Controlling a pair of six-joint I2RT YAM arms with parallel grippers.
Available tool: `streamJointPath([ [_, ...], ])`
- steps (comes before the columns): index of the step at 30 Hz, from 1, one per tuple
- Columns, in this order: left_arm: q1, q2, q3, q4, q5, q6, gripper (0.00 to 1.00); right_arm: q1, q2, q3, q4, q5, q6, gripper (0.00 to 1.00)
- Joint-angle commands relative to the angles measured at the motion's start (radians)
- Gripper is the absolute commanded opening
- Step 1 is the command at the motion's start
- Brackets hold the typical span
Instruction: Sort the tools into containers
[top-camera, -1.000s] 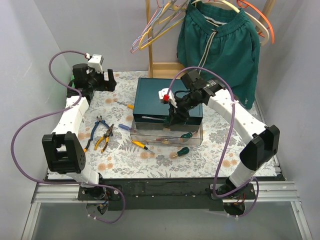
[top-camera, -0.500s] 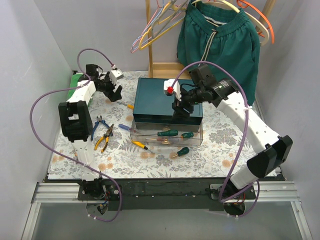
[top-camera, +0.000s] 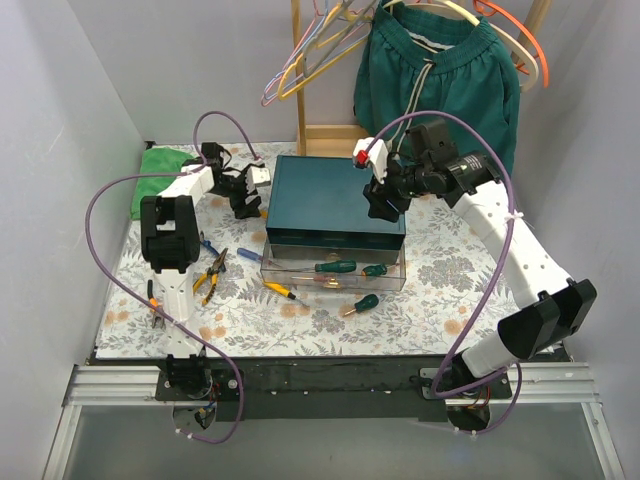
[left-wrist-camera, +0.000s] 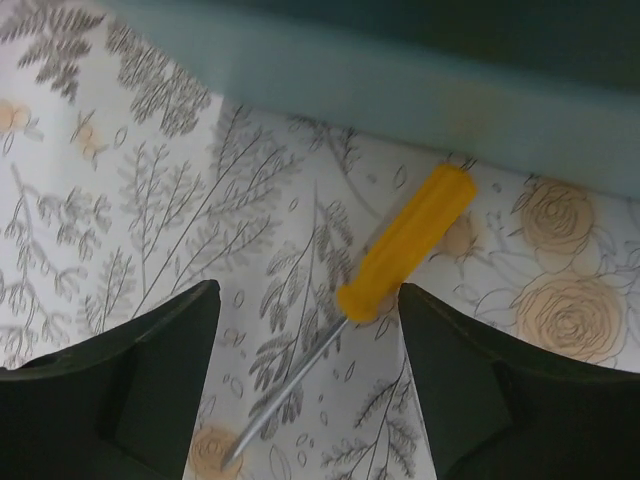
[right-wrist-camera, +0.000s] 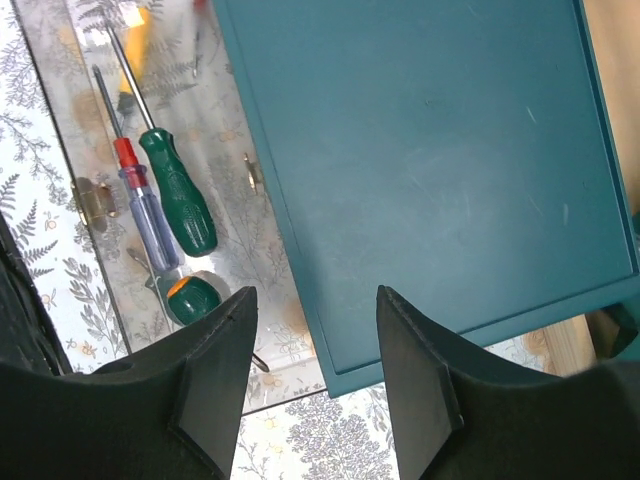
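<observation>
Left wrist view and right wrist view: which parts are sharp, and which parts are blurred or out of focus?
Left wrist view: the yellow screwdriver is sharp, the teal box at the top edge is soft. Right wrist view: the green-handled screwdriver is sharp, the clear drawer blurs towards the top left corner.

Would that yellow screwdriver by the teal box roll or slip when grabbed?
Likely stiff: the yellow screwdriver has a hard-looking handle and a metal shaft. Its roundish handle may roll if nudged on the flat tablecloth. The glossy handle could slip slightly in the left gripper.
</observation>
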Motion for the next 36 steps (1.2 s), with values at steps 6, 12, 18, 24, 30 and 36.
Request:
streamJointPath([
  [6, -0.039, 0.057, 0.045, -0.282, -0.011, 0.263, 0.47, -0.041, 0.045, 0.040, 0.021, 0.018, 0.016, 0.59],
  [12, -0.033, 0.051, 0.000, -0.312, -0.117, 0.167, 0.16, -0.063, 0.062, 0.056, 0.038, 0.003, 0.013, 0.59],
  [18, 0.010, -0.058, -0.033, -0.123, -0.066, -0.131, 0.00, -0.073, 0.053, 0.047, 0.094, -0.016, 0.007, 0.58],
  [24, 0.089, -0.297, -0.151, 0.008, -0.094, -0.356, 0.00, -0.084, 0.010, -0.028, 0.206, -0.019, 0.028, 0.58],
  [30, 0.108, -0.590, -0.190, 0.090, 0.044, -0.622, 0.00, -0.087, -0.033, -0.097, 0.288, 0.047, 0.073, 0.57],
  [36, -0.050, -0.750, -0.234, 0.086, 0.216, -0.725, 0.00, -0.101, -0.065, -0.137, 0.320, 0.088, 0.103, 0.57],
])
